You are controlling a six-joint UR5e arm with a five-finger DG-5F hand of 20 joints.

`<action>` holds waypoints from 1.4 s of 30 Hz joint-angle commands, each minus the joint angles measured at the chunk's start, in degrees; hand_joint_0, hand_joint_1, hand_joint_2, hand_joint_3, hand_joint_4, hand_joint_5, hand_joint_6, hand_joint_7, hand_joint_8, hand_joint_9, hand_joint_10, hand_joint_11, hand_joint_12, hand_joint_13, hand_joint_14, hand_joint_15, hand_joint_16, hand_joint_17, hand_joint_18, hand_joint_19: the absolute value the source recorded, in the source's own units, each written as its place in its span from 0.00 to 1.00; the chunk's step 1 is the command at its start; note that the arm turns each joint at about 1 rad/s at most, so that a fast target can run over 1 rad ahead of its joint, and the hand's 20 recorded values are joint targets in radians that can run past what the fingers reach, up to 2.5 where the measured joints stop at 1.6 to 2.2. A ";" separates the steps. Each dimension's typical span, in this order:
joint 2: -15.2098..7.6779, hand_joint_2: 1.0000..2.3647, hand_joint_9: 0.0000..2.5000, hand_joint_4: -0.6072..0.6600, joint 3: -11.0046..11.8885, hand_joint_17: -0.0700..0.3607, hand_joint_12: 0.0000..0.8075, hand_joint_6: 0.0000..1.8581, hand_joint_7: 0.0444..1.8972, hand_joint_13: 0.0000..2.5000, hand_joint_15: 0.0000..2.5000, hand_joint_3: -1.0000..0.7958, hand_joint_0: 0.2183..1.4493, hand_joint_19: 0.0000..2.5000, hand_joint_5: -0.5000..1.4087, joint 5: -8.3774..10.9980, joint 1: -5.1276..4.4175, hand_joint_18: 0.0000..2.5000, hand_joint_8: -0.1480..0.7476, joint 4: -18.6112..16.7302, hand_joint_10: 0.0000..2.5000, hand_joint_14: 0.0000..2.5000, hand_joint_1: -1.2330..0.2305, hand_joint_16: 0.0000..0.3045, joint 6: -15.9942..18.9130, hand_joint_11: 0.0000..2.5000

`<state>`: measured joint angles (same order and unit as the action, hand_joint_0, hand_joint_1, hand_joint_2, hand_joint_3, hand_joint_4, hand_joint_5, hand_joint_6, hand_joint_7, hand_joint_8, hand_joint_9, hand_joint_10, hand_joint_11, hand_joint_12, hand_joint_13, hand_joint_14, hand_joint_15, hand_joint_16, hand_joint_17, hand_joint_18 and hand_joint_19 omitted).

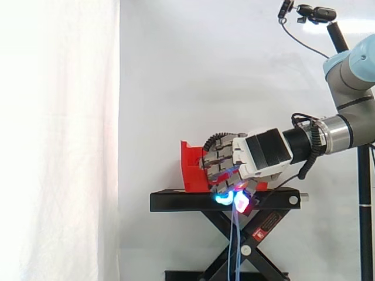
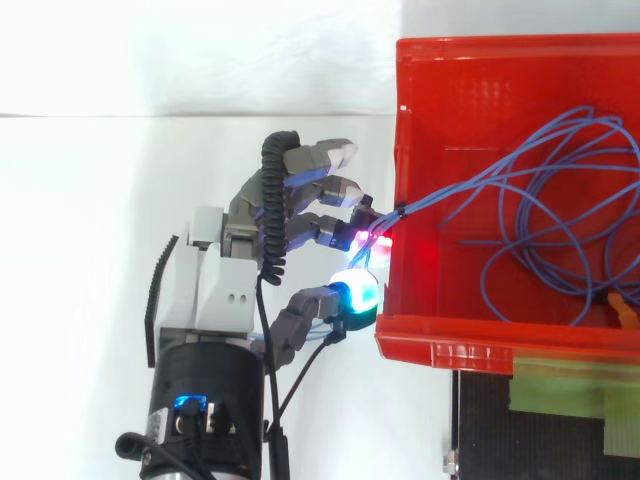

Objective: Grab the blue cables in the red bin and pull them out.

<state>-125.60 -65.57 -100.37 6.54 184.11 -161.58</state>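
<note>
Blue cables (image 2: 450, 190), red bin (image 2: 480, 80), black stand (image 1: 176, 201)

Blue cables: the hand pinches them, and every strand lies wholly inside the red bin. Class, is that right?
Not quite. The hand does pinch the blue cables, but a bundle of strands runs out over the red bin's wall to the hand outside it; the rest loop inside. The top view shows it.

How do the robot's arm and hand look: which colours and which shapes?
The arm is silver-grey tubing with a pale blue joint cap. The hand has a white, boxy palm on a black cylindrical wrist. Its fingers are grey, segmented metal; their pads glow cyan and magenta.
</note>
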 commanded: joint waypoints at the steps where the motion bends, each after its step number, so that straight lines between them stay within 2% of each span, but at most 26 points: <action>1: 0.00 0.00 0.31 0.48 0.00 0.38 0.42 0.11 0.41 0.25 0.23 0.00 0.54 0.25 0.73 0.00 -0.13 0.24 0.44 -0.42 0.01 0.01 0.30 0.14 0.00 0.37; 11: 0.00 0.00 0.31 0.48 0.00 0.38 0.42 0.14 0.41 0.26 0.22 0.00 0.58 0.25 0.74 -0.44 -0.22 0.24 0.44 -0.06 0.01 0.01 0.32 0.14 0.00 0.37; 15: 0.00 0.00 0.32 0.48 0.00 0.38 0.42 0.17 0.40 0.26 0.22 0.00 0.58 0.24 0.73 -2.64 -0.39 0.25 0.45 0.46 0.01 0.01 0.32 0.14 0.44 0.37; 17: 0.00 0.00 0.32 0.48 0.00 0.38 0.42 0.17 0.40 0.26 0.22 0.00 0.58 0.24 0.73 -3.08 -0.39 0.25 0.45 0.55 0.01 0.01 0.33 0.14 0.97 0.37; 22: 0.00 0.00 0.32 0.48 0.00 0.38 0.42 0.20 0.40 0.26 0.22 0.00 0.59 0.24 0.73 -4.39 -0.74 0.25 0.45 0.99 0.01 0.01 0.33 0.14 5.98 0.37; 23: 0.00 0.00 0.32 0.48 0.00 0.38 0.42 0.20 0.40 0.26 0.22 0.00 0.59 0.24 0.72 -4.39 -0.74 0.25 0.45 0.99 0.01 0.01 0.33 0.14 5.98 0.37; 24: 0.00 0.00 0.32 0.48 0.00 0.38 0.42 0.21 0.40 0.26 0.22 0.00 0.59 0.24 0.72 -4.92 -0.83 0.25 0.45 1.17 0.01 0.01 0.33 0.14 8.96 0.37; 26: 0.00 0.00 0.32 0.48 0.00 0.38 0.42 0.21 0.39 0.26 0.22 0.00 0.59 0.24 0.72 -5.89 -1.01 0.25 0.45 1.17 0.01 0.01 0.33 0.14 12.83 0.37; 29: 0.00 0.00 0.32 0.48 0.00 0.38 0.42 0.22 0.39 0.26 0.22 0.00 0.59 0.24 0.72 -8.35 -1.36 0.25 0.45 1.17 0.01 0.01 0.33 0.14 22.85 0.37; 30: 0.00 0.00 0.32 0.48 0.00 0.38 0.42 0.22 0.39 0.26 0.22 0.00 0.59 0.24 0.72 -8.70 -1.45 0.25 0.45 1.17 0.01 0.01 0.33 0.14 24.08 0.37; 32: 0.00 0.00 0.32 0.48 0.00 0.38 0.42 0.23 0.39 0.26 0.22 0.00 0.59 0.24 0.72 -9.67 -1.53 0.25 0.45 1.17 0.01 0.01 0.33 0.14 28.74 0.37; 34: 0.00 0.00 0.32 0.49 0.00 0.38 0.42 0.23 0.39 0.26 0.22 0.00 0.59 0.24 0.72 -10.28 -1.62 0.25 0.45 1.17 0.01 0.01 0.33 0.14 31.29 0.37; 36: 0.00 0.00 0.32 0.49 0.00 0.38 0.42 0.23 0.38 0.26 0.22 0.00 0.59 0.24 0.72 -11.69 -1.89 0.25 0.45 1.17 0.01 0.01 0.33 0.14 37.70 0.37; 38: 0.00 0.00 0.32 0.49 0.00 0.38 0.42 0.23 0.38 0.26 0.22 0.00 0.59 0.24 0.72 -12.22 -1.89 0.25 0.45 1.17 0.01 0.01 0.33 0.14 40.43 0.36; 39: 0.00 0.00 0.32 0.49 0.00 0.38 0.42 0.23 0.38 0.26 0.22 0.00 0.59 0.24 0.72 -12.74 -1.97 0.25 0.45 1.17 0.01 0.01 0.33 0.14 44.03 0.37; 41: 0.00 0.00 0.32 0.49 0.00 0.38 0.42 0.23 0.38 0.26 0.22 0.00 0.59 0.24 0.72 -13.10 -2.06 0.25 0.45 1.17 0.01 0.01 0.33 0.14 46.76 0.37; 42: 0.00 0.00 0.32 0.48 0.00 0.38 0.42 0.23 0.38 0.26 0.22 0.00 0.59 0.24 0.72 -13.36 -2.15 0.25 0.45 1.25 0.01 0.01 0.33 0.14 50.45 0.37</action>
<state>-125.60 -65.57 -112.85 4.56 185.29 -132.02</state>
